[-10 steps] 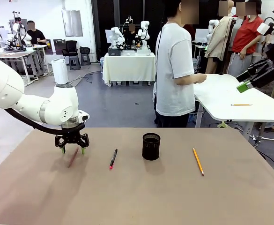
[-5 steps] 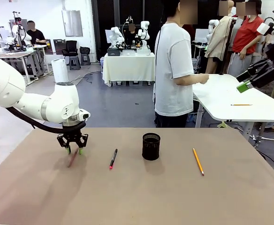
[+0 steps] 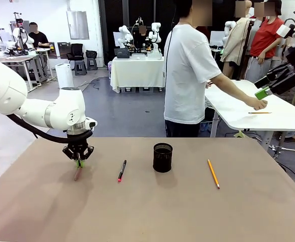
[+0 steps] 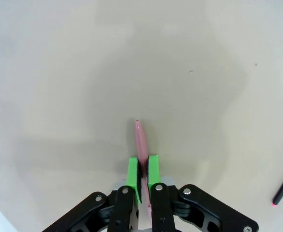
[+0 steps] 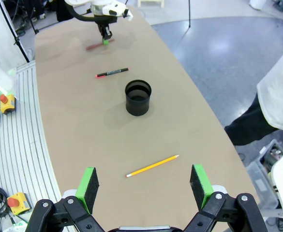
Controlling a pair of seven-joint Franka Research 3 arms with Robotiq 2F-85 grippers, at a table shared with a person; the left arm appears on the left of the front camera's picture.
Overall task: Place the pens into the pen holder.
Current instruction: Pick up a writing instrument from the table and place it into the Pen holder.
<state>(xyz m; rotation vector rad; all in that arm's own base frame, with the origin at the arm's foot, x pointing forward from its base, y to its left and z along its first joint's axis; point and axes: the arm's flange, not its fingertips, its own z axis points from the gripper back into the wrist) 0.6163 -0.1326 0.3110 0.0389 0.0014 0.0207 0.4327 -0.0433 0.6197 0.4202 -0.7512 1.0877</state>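
You had the left arm [image 3: 36,113] reaching in from the left side, with the forearm sloping downward. Its wrist [image 3: 69,116] was bent so that the left gripper [image 3: 78,162] pointed straight down. The jaws were drawn in almost fully, and the green pads [image 4: 133,174] were pinched on either side of the dark red pen [image 4: 141,140].

You held the right arm [image 3: 287,74] high at the right edge, well above the level of the left. The right gripper [image 3: 262,93] was angled downward and in toward the middle. Its jaws stood wide apart, with the fingers [image 5: 88,182] spread to either side and the pads facing each other.
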